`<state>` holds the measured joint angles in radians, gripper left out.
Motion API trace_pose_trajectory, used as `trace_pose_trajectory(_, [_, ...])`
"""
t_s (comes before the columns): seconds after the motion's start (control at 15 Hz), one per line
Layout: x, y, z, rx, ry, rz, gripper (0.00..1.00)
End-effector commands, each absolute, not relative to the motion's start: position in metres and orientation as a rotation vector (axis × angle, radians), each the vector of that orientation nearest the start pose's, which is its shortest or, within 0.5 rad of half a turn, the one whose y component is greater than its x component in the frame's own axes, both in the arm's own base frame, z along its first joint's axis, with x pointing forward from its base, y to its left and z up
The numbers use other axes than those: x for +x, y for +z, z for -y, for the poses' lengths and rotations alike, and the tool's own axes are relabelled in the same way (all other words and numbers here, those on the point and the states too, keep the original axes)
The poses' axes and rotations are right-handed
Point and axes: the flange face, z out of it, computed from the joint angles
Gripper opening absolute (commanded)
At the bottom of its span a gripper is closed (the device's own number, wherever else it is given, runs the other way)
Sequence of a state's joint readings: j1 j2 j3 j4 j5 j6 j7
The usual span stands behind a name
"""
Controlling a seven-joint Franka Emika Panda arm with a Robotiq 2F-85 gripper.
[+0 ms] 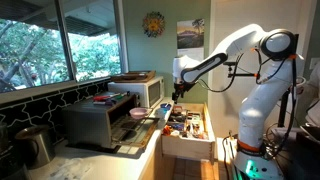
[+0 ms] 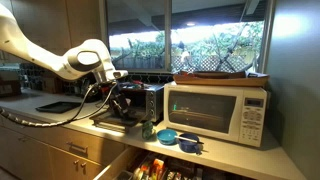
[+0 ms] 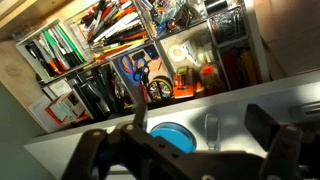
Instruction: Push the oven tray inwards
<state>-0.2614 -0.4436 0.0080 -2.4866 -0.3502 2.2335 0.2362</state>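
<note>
The dark grey oven stands on the counter with its front door dropped open. The oven tray shows as a dark wire rack with a pink bowl on it at the oven's mouth. In an exterior view the oven is partly hidden behind my arm, and I cannot make out the tray there. My gripper hangs to the side of the oven's mouth, apart from the tray, over the counter edge. In the wrist view the gripper is open and empty, and the tray is out of view.
A white microwave stands beside the oven. A blue bowl and a clear glass sit on the counter below the gripper. An open wooden drawer of office supplies juts out under the counter.
</note>
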Motion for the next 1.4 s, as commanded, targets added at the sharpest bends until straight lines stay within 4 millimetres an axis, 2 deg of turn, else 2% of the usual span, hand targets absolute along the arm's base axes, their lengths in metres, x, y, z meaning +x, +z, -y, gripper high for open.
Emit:
trace_pose_trajectory(0.0, [0.410, 0.467, 0.117, -3.388, -0.319, -0.511, 1.00])
trace_pose_trajectory(0.2, [0.410, 0.467, 0.117, -3.388, -0.319, -0.511, 1.00])
trace_pose_trajectory(0.27, [0.411, 0.468, 0.105, -3.334, -0.307, -0.531, 1.00])
trace_pose_trajectory(0.47, [0.413, 0.485, 0.041, -3.157, -0.330, -0.642, 1.00])
trace_pose_trajectory(0.73, [0.432, 0.517, -0.014, -2.960, -0.436, -0.824, 1.00])
trace_pose_trajectory(0.8, [0.440, 0.524, -0.020, -2.921, -0.466, -0.889, 1.00])
trace_pose_trajectory(0.87, [0.443, 0.528, -0.021, -2.941, -0.480, -0.880, 1.00])
trace_pose_trajectory(0.93, [0.434, 0.523, -0.020, -2.976, -0.482, -0.819, 1.00])
trace_pose_trajectory(1.13, [0.440, 0.532, -0.023, -2.955, -0.502, -0.851, 1.00])
trace_pose_trajectory(1.33, [0.432, 0.509, -0.039, -3.046, -0.366, -0.584, 1.00])
